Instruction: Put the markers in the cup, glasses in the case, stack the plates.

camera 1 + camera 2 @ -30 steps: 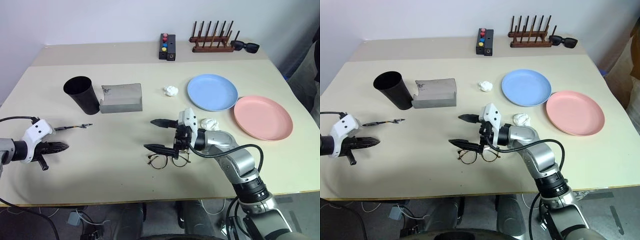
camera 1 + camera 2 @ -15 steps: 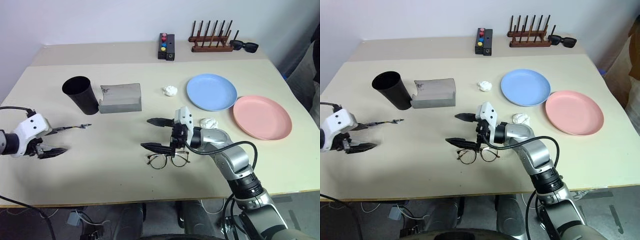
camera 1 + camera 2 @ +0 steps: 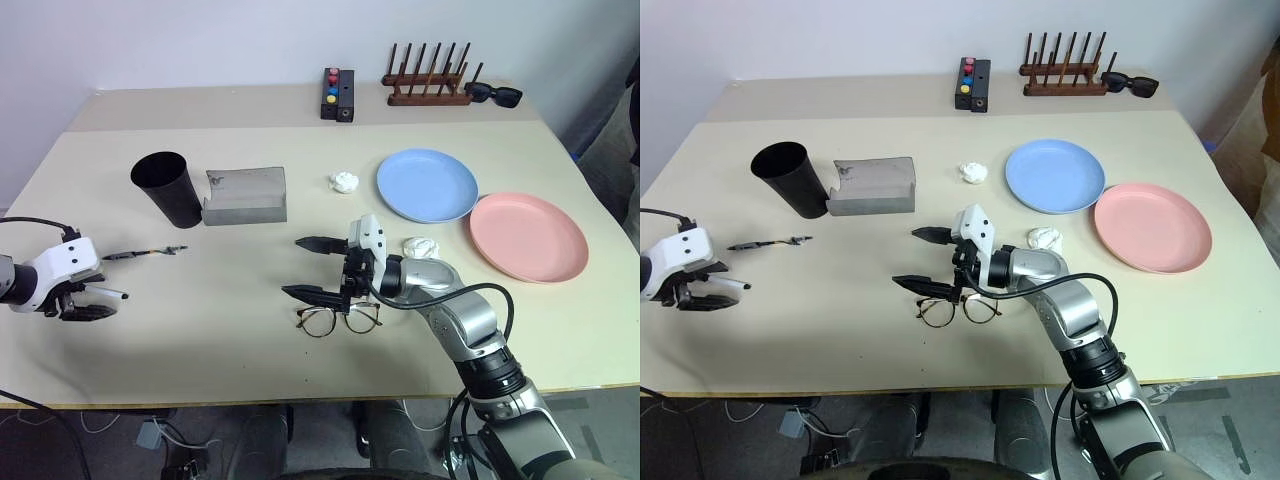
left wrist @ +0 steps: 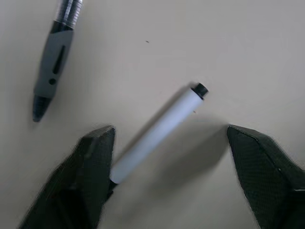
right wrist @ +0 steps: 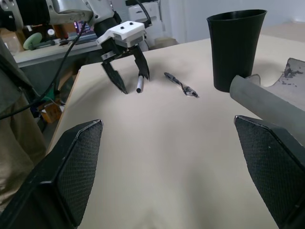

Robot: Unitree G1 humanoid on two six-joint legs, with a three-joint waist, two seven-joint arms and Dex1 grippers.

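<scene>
My left gripper (image 3: 95, 303) stands open at the table's left edge, pointing down. Its fingers (image 4: 95, 162) straddle the white marker (image 4: 157, 133), which lies flat on the table. The dark marker (image 3: 145, 253) lies just beyond it. The black cup (image 3: 168, 188) stands upright beside the grey case (image 3: 245, 195). My right gripper (image 3: 312, 268) is open mid-table, pointing left, with nothing between its fingers. The glasses (image 3: 338, 318) lie on the table just below it. The blue plate (image 3: 425, 185) and pink plate (image 3: 528, 235) lie side by side on the right.
Two crumpled white paper balls lie on the table, one (image 3: 342, 181) left of the blue plate and one (image 3: 418, 247) by my right forearm. A black box with coloured buttons (image 3: 335, 92), a wooden rack (image 3: 428, 88) and black sunglasses (image 3: 492, 94) sit along the back.
My left gripper went from shut to open, tipped downward and shifted slightly left, and now straddles the white marker. The right arm has stayed still.
</scene>
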